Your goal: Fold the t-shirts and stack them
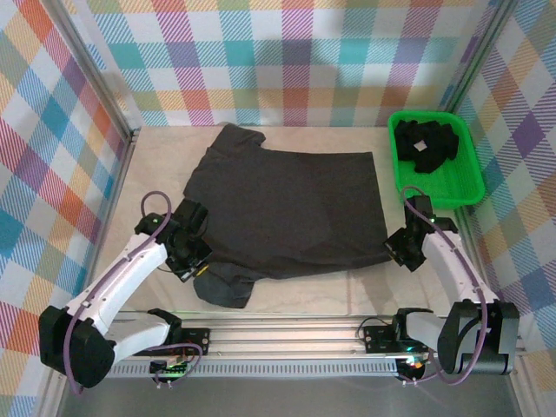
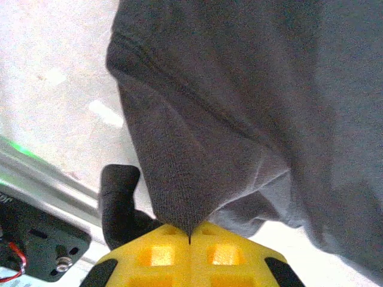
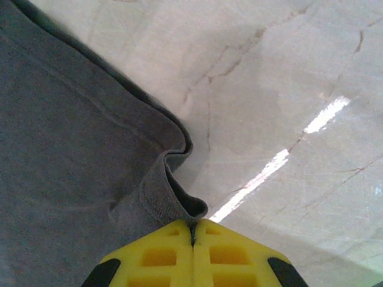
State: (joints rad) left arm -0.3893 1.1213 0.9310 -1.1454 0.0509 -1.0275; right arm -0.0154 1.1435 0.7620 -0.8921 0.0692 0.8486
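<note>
While left gripper (image 2: pixel 190 236) and right gripper (image 3: pixel 192 230) are clamping its edge, the t-shirt (image 1: pixel 287 208) is lying lengthwise toward the bin (image 1: pixel 470 188), hem facing it.

Pale table (image 1: pixel 347 295) — t-shirt (image 1: pixel 287 208), green bin (image 1: pixel 443 198)

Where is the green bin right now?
In the top view, the green bin sits at the far right, with dark shirts inside, just beyond the right gripper.

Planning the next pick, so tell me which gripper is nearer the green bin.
Right. The right gripper, shut on the t-shirt hem, sits just short of the green bin; the left gripper holds the shirt's opposite side, well away.
</note>
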